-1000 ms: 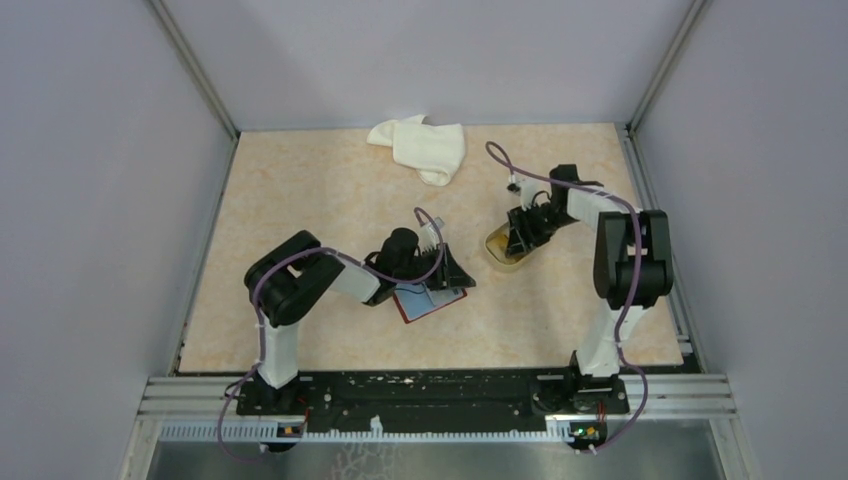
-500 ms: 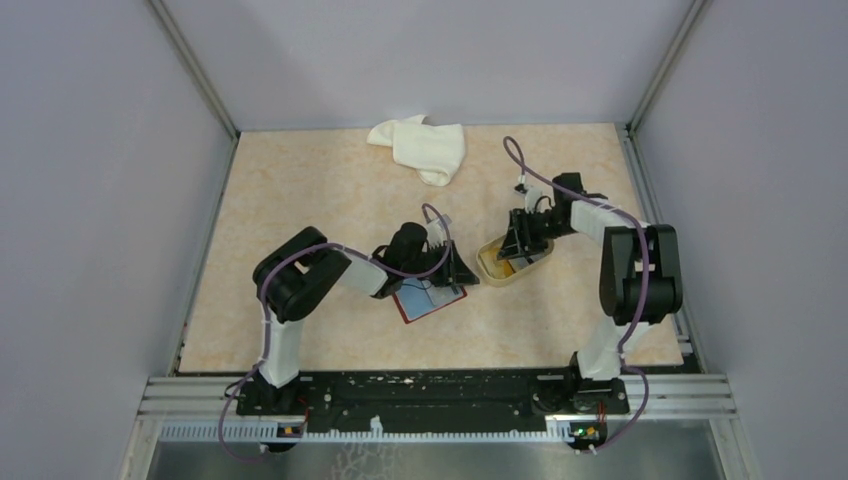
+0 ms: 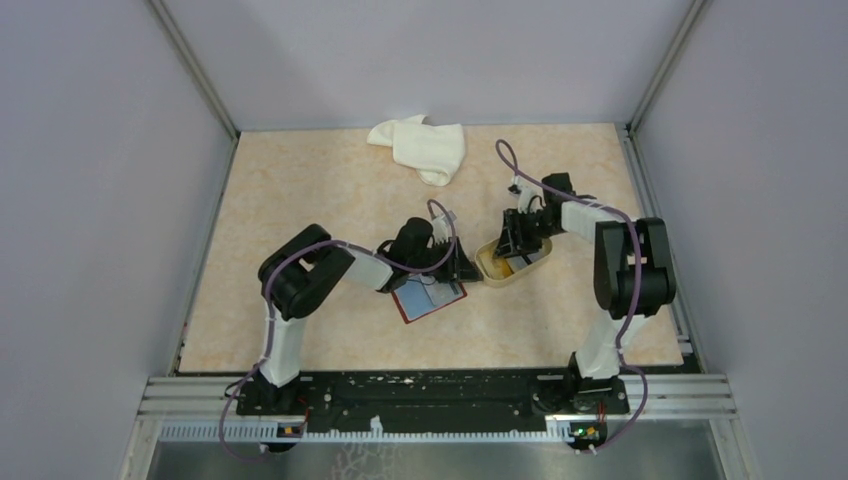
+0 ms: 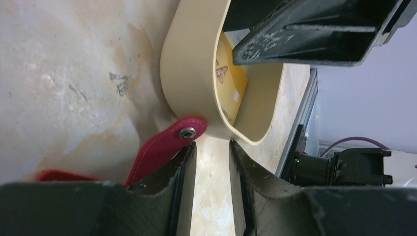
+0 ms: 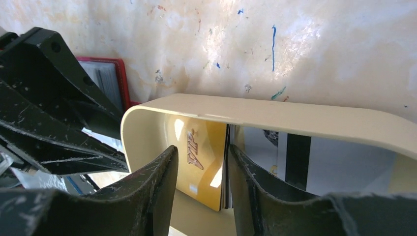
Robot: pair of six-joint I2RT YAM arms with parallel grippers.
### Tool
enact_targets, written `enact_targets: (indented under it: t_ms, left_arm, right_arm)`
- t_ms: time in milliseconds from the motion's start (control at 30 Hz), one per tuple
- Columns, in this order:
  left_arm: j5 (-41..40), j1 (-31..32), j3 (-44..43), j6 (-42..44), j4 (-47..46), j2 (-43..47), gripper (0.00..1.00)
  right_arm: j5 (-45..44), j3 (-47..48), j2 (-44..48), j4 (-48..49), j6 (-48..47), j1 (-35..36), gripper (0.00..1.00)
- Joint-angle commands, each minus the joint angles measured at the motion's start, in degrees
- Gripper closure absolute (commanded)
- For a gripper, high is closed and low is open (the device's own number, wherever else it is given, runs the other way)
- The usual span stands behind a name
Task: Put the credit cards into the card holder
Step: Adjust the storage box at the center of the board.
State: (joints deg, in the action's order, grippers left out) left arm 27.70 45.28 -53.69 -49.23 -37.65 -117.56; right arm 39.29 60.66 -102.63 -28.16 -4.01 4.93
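Observation:
The dark red card holder (image 3: 430,298) lies open on the table, and its red snap tab (image 4: 164,146) shows in the left wrist view. My left gripper (image 3: 466,270) sits low over the holder's right edge, its tips (image 4: 212,143) a narrow gap apart with only bare table between them, touching the beige tray's wall (image 4: 189,73). My right gripper (image 3: 515,248) reaches down into that tray (image 3: 535,258). Its open fingers (image 5: 200,147) stand either side of the edge of a gold card (image 5: 204,167) on top of a small stack. Another light card with a black stripe (image 5: 297,157) lies beside it.
A white cloth (image 3: 422,146) lies at the back of the table. The two grippers are close together at the tray's left end, and my right gripper's finger (image 4: 314,29) shows in the left wrist view. Grey walls enclose the table on three sides.
My left gripper has slid right until it touches the tray. My right gripper has shifted slightly left inside the tray. The tray has moved a little toward the near-left.

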Motion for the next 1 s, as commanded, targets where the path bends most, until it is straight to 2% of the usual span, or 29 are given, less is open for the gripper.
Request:
enact_targets:
  t_ms: [0,300,533,667,800,967]
  left_arm:
    - [0.7,0.3,-2.4,1.5,1.4,-2.2,0.63]
    - [0.9,0.3,-5.1,2.0,2.9,-3.5,0.63]
    - [1.2,0.3,-7.3,2.5,3.3,-4.8,0.63]
    - [0.7,0.2,-9.1,3.0,4.5,-6.0,0.63]
    - [0.7,-0.2,-10.8,2.9,5.2,-7.1,0.63]
    - [0.6,-1.6,-12.0,3.6,6.7,-7.1,0.63]
  right_arm:
    - [-3.6,-0.5,-0.6,1.8,0.4,2.1,0.58]
    - [-8.5,-0.6,1.0,0.3,-2.3,2.4,0.55]
    - [1.6,0.0,-0.6,-4.4,-6.6,2.4,0.56]
    - [7.3,-0.5,0.8,-5.1,-7.8,2.0,0.61]
    - [9.9,-1.3,2.6,-4.6,-6.9,0.8,0.65]
    - [12.0,-1.8,3.9,-4.5,-6.6,-0.5,0.66]
